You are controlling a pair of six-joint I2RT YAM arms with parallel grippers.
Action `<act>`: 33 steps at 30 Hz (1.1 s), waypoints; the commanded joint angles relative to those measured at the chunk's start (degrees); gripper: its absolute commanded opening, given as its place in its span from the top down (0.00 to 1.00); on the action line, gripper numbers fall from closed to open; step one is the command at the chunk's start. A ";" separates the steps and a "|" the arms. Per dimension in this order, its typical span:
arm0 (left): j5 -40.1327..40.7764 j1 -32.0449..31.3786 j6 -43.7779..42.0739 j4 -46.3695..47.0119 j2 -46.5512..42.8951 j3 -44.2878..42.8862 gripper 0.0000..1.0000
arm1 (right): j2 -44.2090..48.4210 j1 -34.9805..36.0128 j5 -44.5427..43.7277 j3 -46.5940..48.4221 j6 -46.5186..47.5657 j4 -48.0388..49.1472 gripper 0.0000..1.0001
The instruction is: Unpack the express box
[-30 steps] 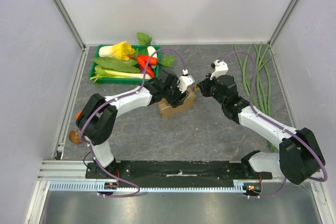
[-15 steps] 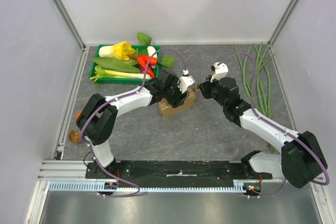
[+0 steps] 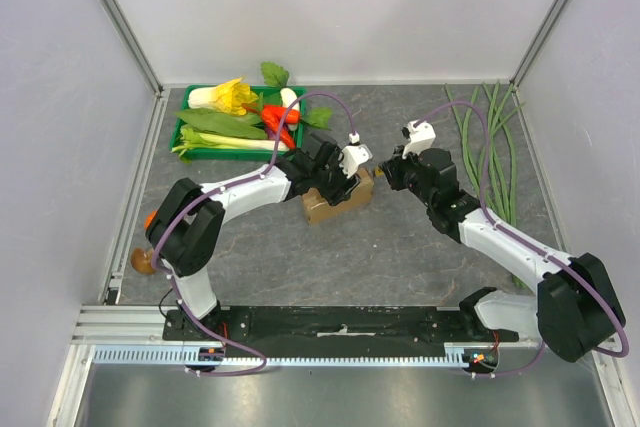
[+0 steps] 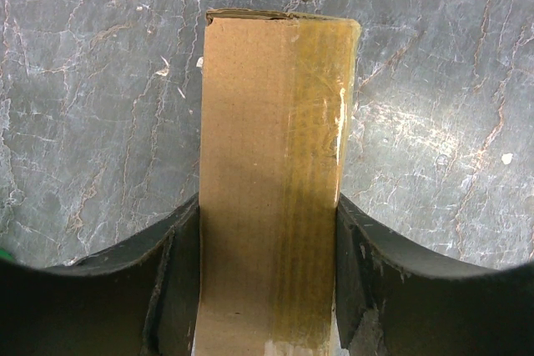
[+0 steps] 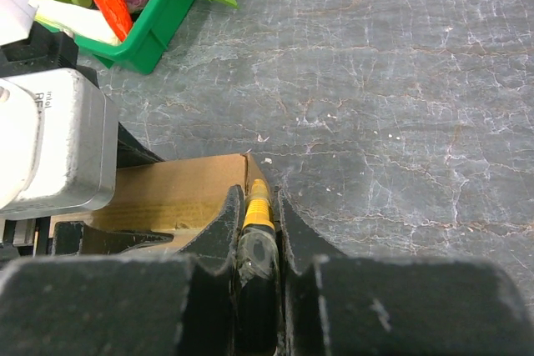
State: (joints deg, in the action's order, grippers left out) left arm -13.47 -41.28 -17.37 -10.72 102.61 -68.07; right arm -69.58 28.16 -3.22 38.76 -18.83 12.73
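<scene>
The left pincer [image 4: 267,235] gripped the box [image 4: 267,106], so the right pincer [image 5: 259,201], clenching a yellow-handled tool [image 5: 257,211], probably needed a shallow, straight pass along the tape [image 4: 321,164].

Express box [image 3: 322,210] ctr table [image 3: 400,247]; veg tray [image 3: 215,154] behind-left; beans [image 3: 492,137] right.

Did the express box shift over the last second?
No. In the top view the express box keeps the same spot and angle relative to the green tray, clamped between the left gripper's fingers.
</scene>
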 commanded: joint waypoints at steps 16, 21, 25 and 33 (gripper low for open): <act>0.55 -0.30 -0.04 -6.50 4.44 0.66 0.45 | 0.06 -0.21 2.08 2.63 -1.47 4.05 1.00; 0.20 -0.38 -0.12 -6.42 4.53 1.01 0.45 | -1.08 -0.21 1.56 2.28 -1.39 4.49 1.00; 0.12 -0.38 -0.21 -6.42 4.44 1.28 0.45 | -0.56 -0.21 0.76 2.37 -1.12 4.49 1.00; 0.12 -0.38 -0.21 -6.42 4.62 1.36 0.46 | 1.38 -0.21 0.15 3.25 -1.12 4.50 1.00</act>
State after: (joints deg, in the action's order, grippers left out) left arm -13.58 -41.28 -17.37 -10.96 103.15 -68.73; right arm -70.06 28.12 -1.89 39.09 -19.97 14.55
